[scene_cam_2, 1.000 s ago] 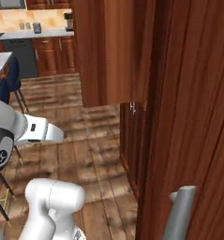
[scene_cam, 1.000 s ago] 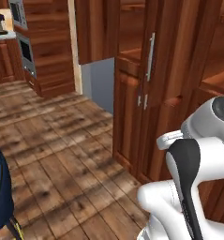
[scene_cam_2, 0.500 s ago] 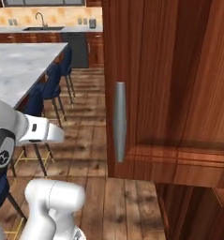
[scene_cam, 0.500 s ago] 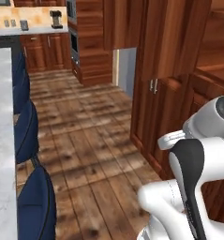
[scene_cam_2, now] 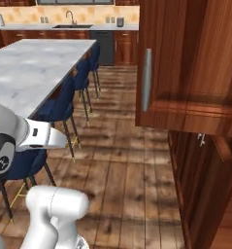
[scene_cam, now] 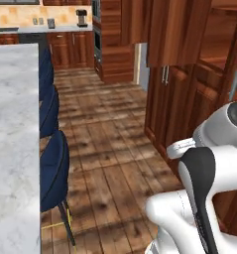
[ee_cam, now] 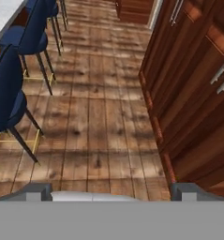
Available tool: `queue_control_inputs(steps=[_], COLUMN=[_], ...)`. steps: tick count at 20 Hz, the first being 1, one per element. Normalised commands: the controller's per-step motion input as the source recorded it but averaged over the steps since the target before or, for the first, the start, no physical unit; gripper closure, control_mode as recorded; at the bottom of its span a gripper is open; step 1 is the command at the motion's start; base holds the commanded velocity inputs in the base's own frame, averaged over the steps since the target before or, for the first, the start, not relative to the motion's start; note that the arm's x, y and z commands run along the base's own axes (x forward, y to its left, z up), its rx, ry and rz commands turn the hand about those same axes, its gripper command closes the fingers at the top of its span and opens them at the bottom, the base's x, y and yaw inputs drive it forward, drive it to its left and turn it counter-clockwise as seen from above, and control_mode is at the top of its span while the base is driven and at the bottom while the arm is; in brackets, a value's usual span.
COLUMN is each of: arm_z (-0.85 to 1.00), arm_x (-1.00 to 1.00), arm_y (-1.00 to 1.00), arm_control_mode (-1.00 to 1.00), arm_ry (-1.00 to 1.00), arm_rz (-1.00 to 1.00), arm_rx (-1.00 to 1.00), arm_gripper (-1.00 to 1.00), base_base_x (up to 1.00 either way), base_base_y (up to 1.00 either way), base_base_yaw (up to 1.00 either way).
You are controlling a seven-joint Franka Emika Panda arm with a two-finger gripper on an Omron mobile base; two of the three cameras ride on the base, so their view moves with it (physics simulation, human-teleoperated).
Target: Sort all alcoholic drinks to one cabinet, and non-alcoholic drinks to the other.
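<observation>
- Gripper (ee_cam: 111,190) spread wide and holding nothing, only its two grey finger tips (ee_cam: 36,191) rising at the bottom edge of the hand view, aimed down at the plank floor (ee_cam: 99,122).
- Reddish-brown cabinet (ee_cam: 193,93) up the right side of the hand view, off to the side of the gripper and apart from it, doors shut there, silver bar handles (ee_cam: 221,77) toward the upper right.
- Same cabinet (scene_cam: 189,89) behind the arm in the left base view, lower doors closed with paired handles (scene_cam: 164,74).
- In the right base view, an upper cabinet door (scene_cam_2: 190,63) swung open overhead at right, vertical silver handle (scene_cam_2: 146,80) near its left edge.
- Bottles too hidden to place.
- Marble island counter (scene_cam_2: 37,65) to the left, blue stools (scene_cam_2: 64,99) lined along its edge; stools (ee_cam: 10,89) also at left in the hand view.
- Far wall with sink (scene_cam_2: 71,22) and counter behind the island.
</observation>
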Motion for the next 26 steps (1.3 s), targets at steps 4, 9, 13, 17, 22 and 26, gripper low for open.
queue_control_inputs(steps=[4,9,13,17,22,26], arm_z=[0.00,0.00,0.00,0.00,0.00,0.00], arm_x=[0.00,0.00,0.00,0.00,0.00,0.00], arm_y=[0.00,0.00,0.00,0.00,0.00,0.00], arm_control_mode=[1.00,1.00,1.00,1.00,1.00,1.00], arm_ry=[0.00,0.00,0.00,0.00,0.00,0.00], arm_rz=[0.00,0.00,0.00,0.00,0.00,0.00], arm_rx=[0.00,0.00,0.00,0.00,0.00,0.00], arm_gripper=[-1.00,-1.00,-1.00,-1.00,-1.00,-1.00], base_base_x=[-1.00,-1.00,-0.76,-0.23,-0.11,-0.03], base_base_y=[0.01,0.12,0.76,1.00,1.00,1.00], base_base_yaw=[0.44,0.65,0.65,0.64,0.61,0.56])
